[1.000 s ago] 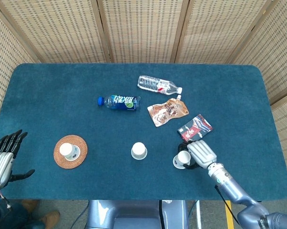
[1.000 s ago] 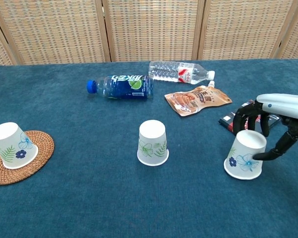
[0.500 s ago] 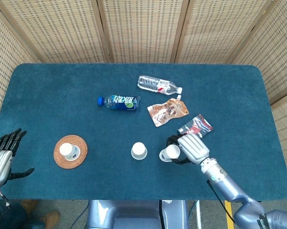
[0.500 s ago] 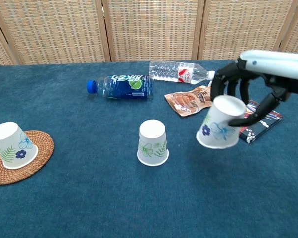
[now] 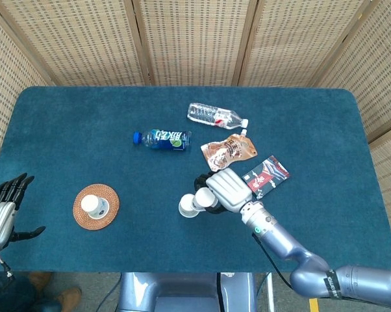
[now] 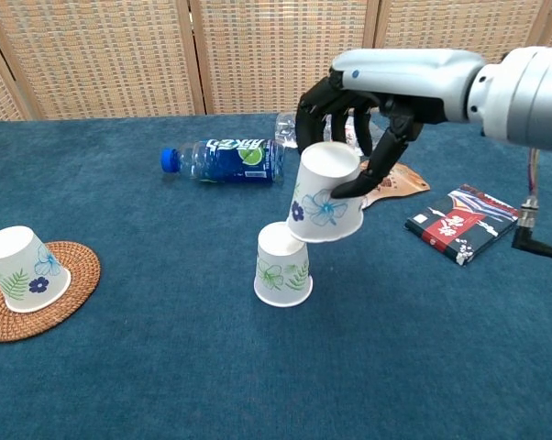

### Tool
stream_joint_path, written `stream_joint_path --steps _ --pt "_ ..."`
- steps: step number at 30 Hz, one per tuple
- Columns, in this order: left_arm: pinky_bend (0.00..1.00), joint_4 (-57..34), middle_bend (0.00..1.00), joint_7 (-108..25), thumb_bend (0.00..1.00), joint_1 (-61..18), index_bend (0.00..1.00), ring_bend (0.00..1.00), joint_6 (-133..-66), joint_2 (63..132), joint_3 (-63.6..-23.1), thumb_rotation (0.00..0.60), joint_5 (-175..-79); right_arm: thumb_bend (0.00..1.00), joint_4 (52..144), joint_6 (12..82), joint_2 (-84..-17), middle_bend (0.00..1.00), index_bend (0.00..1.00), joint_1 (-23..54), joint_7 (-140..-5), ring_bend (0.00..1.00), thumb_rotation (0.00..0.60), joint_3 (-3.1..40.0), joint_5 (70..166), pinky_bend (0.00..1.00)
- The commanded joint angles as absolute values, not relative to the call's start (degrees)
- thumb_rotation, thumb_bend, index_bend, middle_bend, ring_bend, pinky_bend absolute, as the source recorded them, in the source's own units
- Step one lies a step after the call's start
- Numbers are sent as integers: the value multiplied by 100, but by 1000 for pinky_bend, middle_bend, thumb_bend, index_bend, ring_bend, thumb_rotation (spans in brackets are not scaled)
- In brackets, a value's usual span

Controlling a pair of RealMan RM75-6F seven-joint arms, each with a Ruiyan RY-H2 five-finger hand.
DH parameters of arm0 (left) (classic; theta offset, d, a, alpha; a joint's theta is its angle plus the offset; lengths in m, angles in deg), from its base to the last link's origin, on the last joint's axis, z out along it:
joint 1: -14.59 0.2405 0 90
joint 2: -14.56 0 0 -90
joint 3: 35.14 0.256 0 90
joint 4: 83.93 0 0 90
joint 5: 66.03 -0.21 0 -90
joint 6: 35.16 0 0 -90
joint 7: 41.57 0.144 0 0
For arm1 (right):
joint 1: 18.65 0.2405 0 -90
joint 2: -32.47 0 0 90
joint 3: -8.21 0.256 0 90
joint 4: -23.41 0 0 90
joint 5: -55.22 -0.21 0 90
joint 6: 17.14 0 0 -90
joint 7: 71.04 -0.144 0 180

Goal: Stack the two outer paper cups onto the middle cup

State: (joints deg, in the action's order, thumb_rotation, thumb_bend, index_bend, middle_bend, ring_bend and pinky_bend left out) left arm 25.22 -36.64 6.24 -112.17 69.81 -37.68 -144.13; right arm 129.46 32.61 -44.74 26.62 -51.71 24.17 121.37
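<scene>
Right hand (image 6: pixel 368 137) gripping raised cup (image 6: pixel 326 194)

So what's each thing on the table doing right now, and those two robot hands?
Right robot hand: holds the lifted cup.
Lifted cup: upside down, in the air, just over the middle cup.
Middle cup: upside down on the table.
Left cup: upside down on the wicker coaster.
Left robot hand: empty, fingers spread.
Blue bottle: lying down, capped.
Clear bottle: lying down.
</scene>
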Motion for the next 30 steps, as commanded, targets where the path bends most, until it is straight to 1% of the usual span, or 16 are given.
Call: stream_joint_path --steps 1,6,15,20,21,23,24,25,27,30 --pt "0 2525 0 -3649 0 616 0 0 -11202 6983 -3764 600 -14398 424 12959 3256 -4694 562 504 2879 -4804 478 600 2329 11806 561" --pt "0 2536 0 -3615 0 617 0 0 -11206 6989 -3741 600 -14424 428 12984 3467 -4852 562 503 3004 -4582 478 600 2330 11595 561" --pt "0 2542 0 -3606 0 614 0 0 -11206 6992 -3726 600 -14436 428 12872 3639 -5097 559 502 3293 -4160 478 600 2300 11162 561" --pt "0 2538 0 -3631 0 604 0 0 -11185 6981 -3722 600 -14436 422 12855 3712 -5156 537 484 3442 -3964 469 600 2307 10837 560" --pt "0 2536 0 -3639 0 603 0 0 -11185 6977 -3722 600 -14441 378 12871 3699 -5142 500 442 3471 -3920 439 600 2293 10758 551" --pt "0 2533 0 -3656 0 600 0 0 -11180 6969 -3723 600 -14440 197 12973 3602 -5048 361 299 3538 -3829 321 600 2250 10506 462" --pt "0 2529 0 -3664 0 599 0 0 -11180 6967 -3724 600 -14438 82 13045 3555 -4983 258 202 3580 -3777 233 600 2235 10368 383" --pt "0 2526 0 -3670 0 600 0 0 -11181 6965 -3723 600 -14441 17 13111 3542 -4930 173 133 3615 -3735 165 600 2229 10269 317" --pt "0 2524 0 -3687 0 598 0 0 -11178 6959 -3724 600 -14441 0 13234 3588 -4865 94 77 3659 -3700 104 600 2221 10181 260" --pt "0 2525 0 -3689 0 591 0 0 -11169 6954 -3725 600 -14437 0 13372 3669 -4797 64 53 3659 -3757 71 600 2216 10191 209"
